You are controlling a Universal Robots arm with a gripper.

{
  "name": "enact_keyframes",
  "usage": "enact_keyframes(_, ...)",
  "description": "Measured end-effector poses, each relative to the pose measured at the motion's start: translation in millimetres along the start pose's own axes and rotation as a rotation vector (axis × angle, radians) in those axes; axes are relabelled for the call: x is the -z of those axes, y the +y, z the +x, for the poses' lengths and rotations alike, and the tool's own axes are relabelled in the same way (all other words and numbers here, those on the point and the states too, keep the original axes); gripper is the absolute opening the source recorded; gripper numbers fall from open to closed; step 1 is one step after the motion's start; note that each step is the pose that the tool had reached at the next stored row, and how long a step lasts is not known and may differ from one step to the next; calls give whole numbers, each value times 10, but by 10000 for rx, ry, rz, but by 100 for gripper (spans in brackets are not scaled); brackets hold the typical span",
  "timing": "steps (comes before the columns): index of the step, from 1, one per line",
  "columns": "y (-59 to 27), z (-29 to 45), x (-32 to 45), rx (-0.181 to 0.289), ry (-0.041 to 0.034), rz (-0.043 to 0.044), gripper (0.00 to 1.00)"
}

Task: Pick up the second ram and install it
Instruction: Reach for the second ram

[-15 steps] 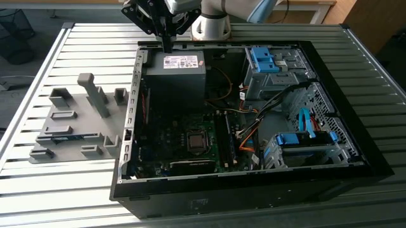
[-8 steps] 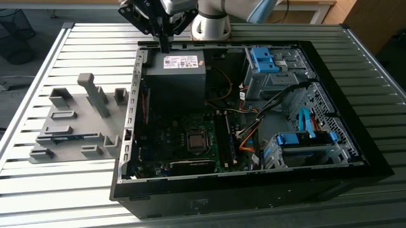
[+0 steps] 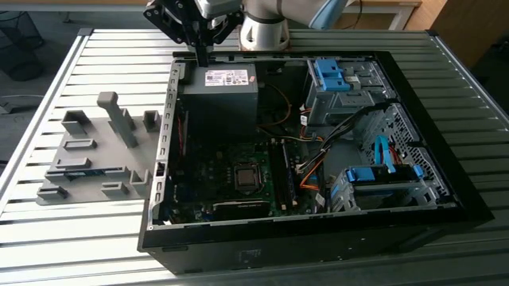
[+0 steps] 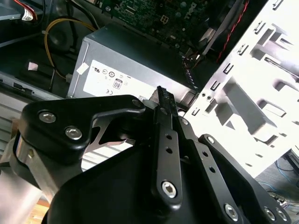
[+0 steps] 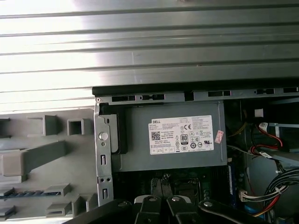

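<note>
Exterior view puts the claw (image 3: 202,58) above the computer case's (image 3: 318,250) far edge, by the power supply (image 3: 219,89). Its jaws are pinched narrow and hold nothing. The second ram (image 3: 83,173) lies well apart in the grey holder (image 3: 104,149) on the worktop (image 3: 64,238), probably slotted there for an easy pinch.

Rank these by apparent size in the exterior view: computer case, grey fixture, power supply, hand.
1. computer case
2. grey fixture
3. power supply and hand look similar; the hand is cut off at the picture's top, so unranked.
</note>
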State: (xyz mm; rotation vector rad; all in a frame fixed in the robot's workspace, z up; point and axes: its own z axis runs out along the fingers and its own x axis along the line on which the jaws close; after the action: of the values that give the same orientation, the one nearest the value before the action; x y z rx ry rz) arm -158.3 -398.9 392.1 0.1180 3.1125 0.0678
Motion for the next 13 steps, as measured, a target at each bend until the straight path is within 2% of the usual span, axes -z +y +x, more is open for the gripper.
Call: enact_keyframes(13, -7, 95, -3, -1, 1, 1, 11)
